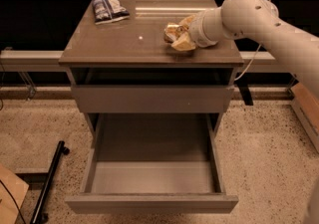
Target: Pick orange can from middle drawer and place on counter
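At far left a black pole [48,183] lies on the speckled floor, with the corner of a wooden board [9,195] just beside it. On the back left corner of the table [114,51] lies a blue-white snack bag [109,8], flat and slightly skewed. A small white speck [140,38] sits on the tabletop nearer the middle, well apart from the bag.

Below the top, a plain closed drawer front [152,99] spans the cabinet. Under it the middle drawer [149,203] stands pulled far out toward the camera, its pale grey floor in view between tall side walls.

Right of the speck, over the right half of the table, the orange can [172,31] shows as a crumpled, shiny golden lump. The tool [178,35] is opening around it, with pale fingers [182,45] on either side of the can. The can is low over the tabletop; whether it touches the surface cannot be told. The white arm [259,19] reaches in from the right edge, and a thin cable [249,66] hangs beneath it beside the cabinet.
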{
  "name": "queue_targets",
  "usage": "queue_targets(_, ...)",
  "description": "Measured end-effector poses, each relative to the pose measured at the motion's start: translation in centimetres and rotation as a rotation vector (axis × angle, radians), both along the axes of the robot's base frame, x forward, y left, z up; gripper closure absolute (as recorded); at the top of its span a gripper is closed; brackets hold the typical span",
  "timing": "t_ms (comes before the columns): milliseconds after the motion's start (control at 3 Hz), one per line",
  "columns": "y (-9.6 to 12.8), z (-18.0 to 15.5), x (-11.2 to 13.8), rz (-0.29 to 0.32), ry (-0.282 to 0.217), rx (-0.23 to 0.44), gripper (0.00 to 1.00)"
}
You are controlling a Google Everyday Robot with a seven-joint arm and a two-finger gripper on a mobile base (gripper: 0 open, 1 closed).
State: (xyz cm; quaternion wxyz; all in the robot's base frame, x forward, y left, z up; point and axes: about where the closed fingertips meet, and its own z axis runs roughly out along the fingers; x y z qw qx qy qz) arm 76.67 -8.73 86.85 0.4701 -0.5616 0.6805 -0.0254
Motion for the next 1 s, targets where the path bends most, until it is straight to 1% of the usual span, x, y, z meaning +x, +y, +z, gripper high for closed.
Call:
queue_targets(333,0.62,-0.62,1.77,0.013,0.003,0.02,0.36)
queue_targets(667,0.75,-0.72,1.82,0.014,0.003,0.021,0.12)
queue_targets(1000,0.94,-0.88,1.83,0.017,0.006,0.021,0.0)
